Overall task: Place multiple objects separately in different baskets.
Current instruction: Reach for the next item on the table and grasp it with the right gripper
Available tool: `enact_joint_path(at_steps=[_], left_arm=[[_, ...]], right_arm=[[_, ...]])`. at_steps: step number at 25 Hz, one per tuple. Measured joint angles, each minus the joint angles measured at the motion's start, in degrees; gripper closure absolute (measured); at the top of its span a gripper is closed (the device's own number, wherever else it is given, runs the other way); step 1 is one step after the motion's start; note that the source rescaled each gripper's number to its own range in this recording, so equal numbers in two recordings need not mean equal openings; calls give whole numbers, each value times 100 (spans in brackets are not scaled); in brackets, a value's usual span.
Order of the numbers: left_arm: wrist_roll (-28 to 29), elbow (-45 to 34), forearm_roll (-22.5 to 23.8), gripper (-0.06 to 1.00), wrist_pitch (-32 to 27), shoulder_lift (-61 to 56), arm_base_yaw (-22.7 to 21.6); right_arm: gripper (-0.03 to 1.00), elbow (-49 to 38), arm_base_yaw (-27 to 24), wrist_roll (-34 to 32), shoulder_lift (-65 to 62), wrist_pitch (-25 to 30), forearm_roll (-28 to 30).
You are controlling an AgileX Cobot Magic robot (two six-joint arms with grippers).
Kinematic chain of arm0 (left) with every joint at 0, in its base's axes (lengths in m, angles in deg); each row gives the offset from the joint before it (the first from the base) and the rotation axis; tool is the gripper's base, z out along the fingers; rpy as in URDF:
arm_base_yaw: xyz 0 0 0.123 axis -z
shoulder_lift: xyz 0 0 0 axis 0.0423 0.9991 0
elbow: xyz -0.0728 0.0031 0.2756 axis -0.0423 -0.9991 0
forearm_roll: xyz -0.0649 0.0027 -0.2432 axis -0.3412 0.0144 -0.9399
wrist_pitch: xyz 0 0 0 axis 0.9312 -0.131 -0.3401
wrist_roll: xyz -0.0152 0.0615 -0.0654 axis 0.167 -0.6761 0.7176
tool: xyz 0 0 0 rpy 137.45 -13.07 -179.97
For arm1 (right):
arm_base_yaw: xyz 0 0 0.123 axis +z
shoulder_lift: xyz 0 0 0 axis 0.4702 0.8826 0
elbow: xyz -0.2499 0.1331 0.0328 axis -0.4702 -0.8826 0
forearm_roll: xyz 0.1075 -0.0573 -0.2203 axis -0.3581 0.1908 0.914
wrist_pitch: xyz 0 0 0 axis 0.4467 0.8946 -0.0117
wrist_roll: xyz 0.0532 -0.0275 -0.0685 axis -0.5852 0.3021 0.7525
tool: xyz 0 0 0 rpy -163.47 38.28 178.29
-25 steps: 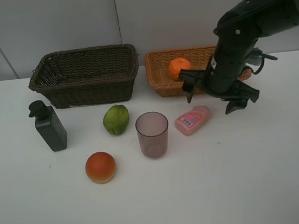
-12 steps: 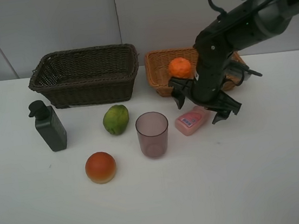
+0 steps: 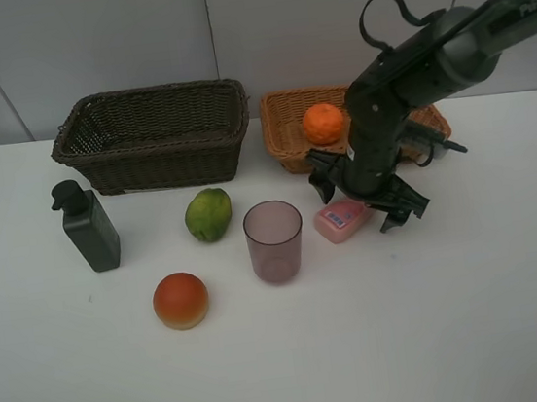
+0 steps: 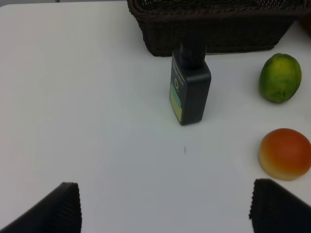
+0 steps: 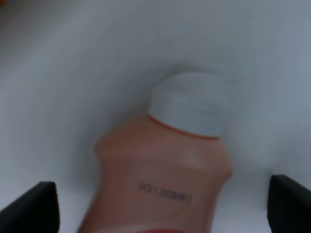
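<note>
Lettering: the pink bottle (image 5: 163, 170) carries one line of dark printed characters, too blurred to read. The pump bottle (image 4: 190, 90) carries a yellow-green side label, which is illegible.

Count: two baskets stand along the far edge of the tabletop (image 3: 384, 344), one dark basket (image 3: 156, 164) and one tan basket (image 3: 282, 131), the latter holding one orange (image 3: 323, 123). On the tabletop are one pump bottle, one green fruit (image 3: 208, 214), one red-orange fruit (image 3: 180, 300), one purple cup (image 3: 274, 241) and one pink bottle.

The pink bottle lies on its side in front of the tan basket, between the spread fingers of the right hand (image 3: 364, 195). Contact cannot be told.

The left hand (image 4: 165, 208) is spread, and the pump bottle stands apart from it.
</note>
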Motion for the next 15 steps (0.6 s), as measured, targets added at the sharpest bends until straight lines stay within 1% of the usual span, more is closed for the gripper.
enact_joint_path(at_steps=[4, 6, 7, 9, 10, 11, 12, 15], left_arm=[[0, 0, 0, 4, 0, 0, 0], [0, 0, 0, 4, 0, 0, 0], [0, 0, 0, 4, 0, 0, 0], [0, 0, 0, 4, 0, 0, 0], [0, 0, 0, 4, 0, 0, 0], [0, 0, 0, 4, 0, 0, 0], [0, 0, 0, 4, 0, 0, 0], [0, 0, 0, 4, 0, 0, 0]], right_arm=[[11, 4, 0, -5, 48, -10, 0], [15, 4, 0, -5, 56, -5, 0], [21, 4, 0, -5, 60, 20, 5], [44, 4, 0, -5, 68, 10, 4], [63, 4, 0, -5, 67, 1, 4], [87, 4, 0, -5, 73, -3, 4], [97, 4, 0, -12, 73, -3, 4], [95, 4, 0, -18, 73, -18, 11]])
